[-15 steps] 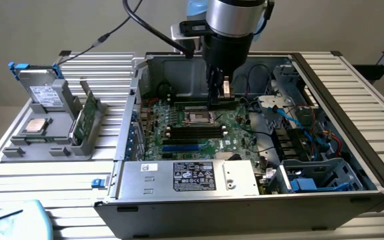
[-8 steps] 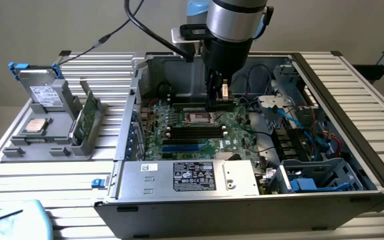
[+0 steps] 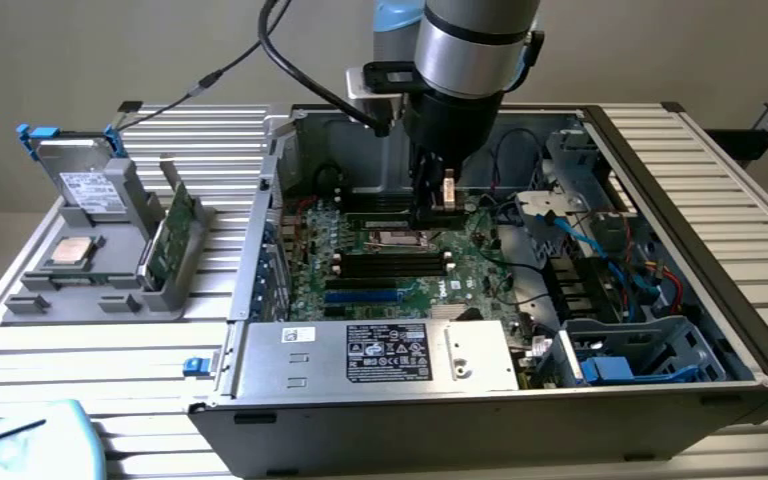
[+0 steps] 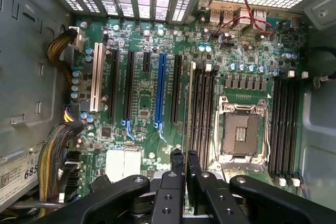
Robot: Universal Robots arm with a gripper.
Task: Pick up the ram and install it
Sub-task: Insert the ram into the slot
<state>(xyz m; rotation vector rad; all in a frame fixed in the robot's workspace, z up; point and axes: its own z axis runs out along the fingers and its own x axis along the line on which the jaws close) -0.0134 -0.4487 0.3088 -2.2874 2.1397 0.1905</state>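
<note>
So, the tool was found nearly shut, with only a sliver of gap left between the fingertips. That sliver looked to be taken up by the ram, pinched across its thin faces. In the wrist view the stick was seen edge-on, as a pale narrow line running straight out from the tool.

The relation that matters: the ram wasn't off to any side of the tool. It was in the tool's grip, directly below it, down inside the open case. Its long axis was laid parallel to the black memory slots, and it seemed lined up with the outermost slot of that bank, the one farthest from the empty CPU socket. In the exterior view that axis ran roughly across, from the view's left to its right.

Whether the bottom edge was already in the slot or just above it couldn't be told. No tilt off the slot line could be made out either, so the alignment was judged about right.

Further out, the motherboard lay flat in the case. A wider green card was parked upright in a grey stand on the slatted worktop, well apart, on the exterior view's left.
</note>
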